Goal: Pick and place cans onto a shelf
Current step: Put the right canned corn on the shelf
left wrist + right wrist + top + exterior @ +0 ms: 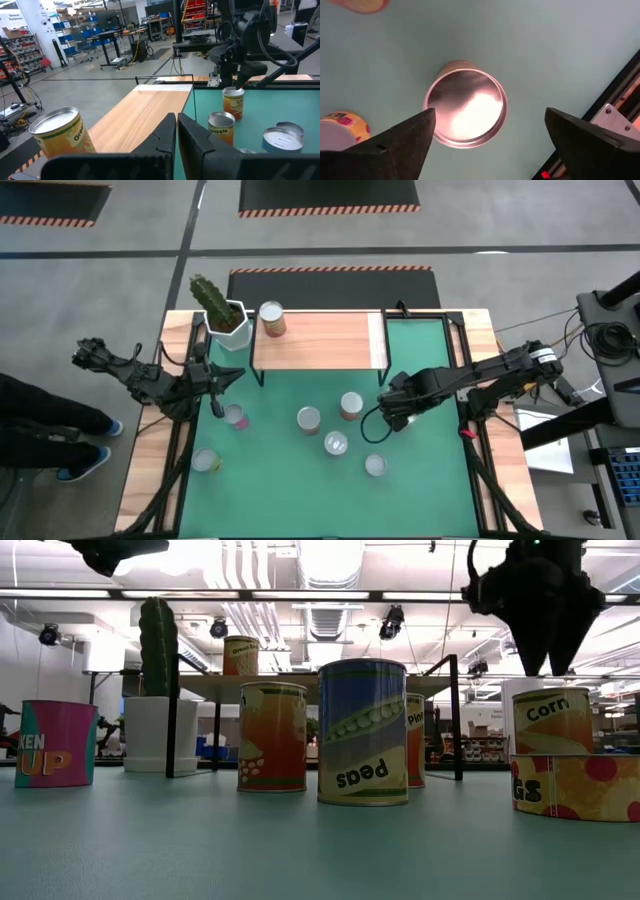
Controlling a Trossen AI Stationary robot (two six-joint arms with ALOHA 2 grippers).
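My right gripper (490, 114) is open and points down just above a can with a shiny silver top (465, 110), one finger on either side, touching nothing. In the low view this is the orange "Corn" can (552, 720), standing on the green mat under the gripper (545, 665). In the high view the gripper (392, 417) hides it. My left gripper (176, 137) is shut and empty, raised near the shelf's left end (222, 380). One can (271, 318) stands on the light-wood shelf (320, 345). Several more cans stand on the mat.
A pineapple can (350, 405), an orange can (308, 419), a peas can (336, 444) and a near can (375, 466) stand close to my right gripper. A pink can (235, 416) and a pale can (206, 461) stand at the left. A white cactus pot (228, 325) stands beside the shelf.
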